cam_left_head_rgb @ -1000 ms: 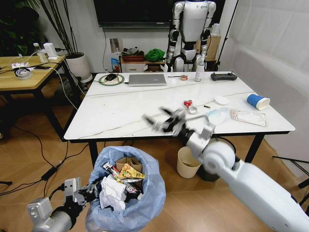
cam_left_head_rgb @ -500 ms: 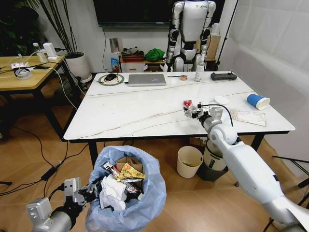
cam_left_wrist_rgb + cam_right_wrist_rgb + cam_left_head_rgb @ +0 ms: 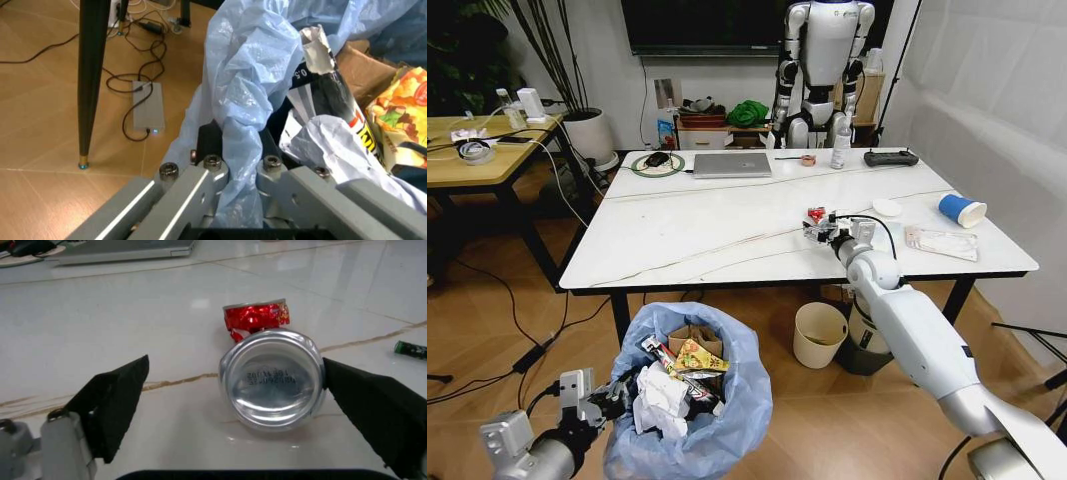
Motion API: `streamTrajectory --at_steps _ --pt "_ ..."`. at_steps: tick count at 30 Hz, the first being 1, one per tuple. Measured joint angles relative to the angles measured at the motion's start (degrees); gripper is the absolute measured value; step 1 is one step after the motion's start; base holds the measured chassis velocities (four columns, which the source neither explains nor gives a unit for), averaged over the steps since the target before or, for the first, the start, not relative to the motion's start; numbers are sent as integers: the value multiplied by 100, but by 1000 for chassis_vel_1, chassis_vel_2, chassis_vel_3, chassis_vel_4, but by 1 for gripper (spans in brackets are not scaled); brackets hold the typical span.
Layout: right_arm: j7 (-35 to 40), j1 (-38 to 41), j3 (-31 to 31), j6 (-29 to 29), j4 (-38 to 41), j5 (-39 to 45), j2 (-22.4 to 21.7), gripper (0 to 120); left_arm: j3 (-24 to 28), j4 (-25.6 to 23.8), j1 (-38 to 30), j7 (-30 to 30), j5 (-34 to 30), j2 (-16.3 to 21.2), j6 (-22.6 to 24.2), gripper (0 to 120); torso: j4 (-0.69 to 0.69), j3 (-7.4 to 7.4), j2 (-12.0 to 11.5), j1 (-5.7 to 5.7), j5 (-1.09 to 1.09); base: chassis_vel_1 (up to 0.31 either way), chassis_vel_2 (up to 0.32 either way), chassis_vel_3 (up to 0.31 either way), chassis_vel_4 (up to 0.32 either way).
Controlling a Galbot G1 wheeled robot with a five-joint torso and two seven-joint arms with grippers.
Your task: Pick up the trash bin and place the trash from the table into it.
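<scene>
I have the right gripper (image 3: 233, 405) down on the table (image 3: 697, 225), jaws spread wide with the crushed can (image 3: 272, 377) lying on its side between the pads; one pad sits at the can's edge, contact unclear, the other is well apart, so nothing is gripped. The can's red crumpled body (image 3: 257, 317) lies just behind its silver end. From the head camera the right gripper (image 3: 825, 232) is near the table's middle-right part, with a white lid (image 3: 887, 207), blue paper cup (image 3: 961, 209) and light-blue mask (image 3: 940, 242) farther right. My left gripper (image 3: 237, 165) is low by the floor, closed on the blue bag at the rim of the trash bin (image 3: 692, 400), which sits below the table's near edge, holding cardboard, paper and wrappers.
</scene>
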Motion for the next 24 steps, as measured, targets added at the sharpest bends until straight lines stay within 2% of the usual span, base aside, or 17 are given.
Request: streamTrajectory --at_steps 5,7,10,13,24 --pt "-12 50 0 53 -155 -31 58 70 1 0 -21 2 -6 -5 -6 0 0 0 0 0 0 0 0 0 0" --pt "-12 56 0 56 -169 -32 57 67 1 2 -25 2 -9 -4 -7 0 0 0 0 0 0 0 0 0 0" --pt "-13 72 2 62 -207 -32 56 53 5 13 -36 3 -15 -2 -9 0 0 0 0 0 0 0 0 0 0" --pt "-20 72 1 68 -208 -39 32 45 5 27 -55 3 -22 4 -11 0 0 0 0 0 0 0 0 0 0" --pt "-48 20 -5 79 37 9 -95 45 16 68 -98 3 -51 14 -12 0 0 0 0 -1 2 0 0 0 0"
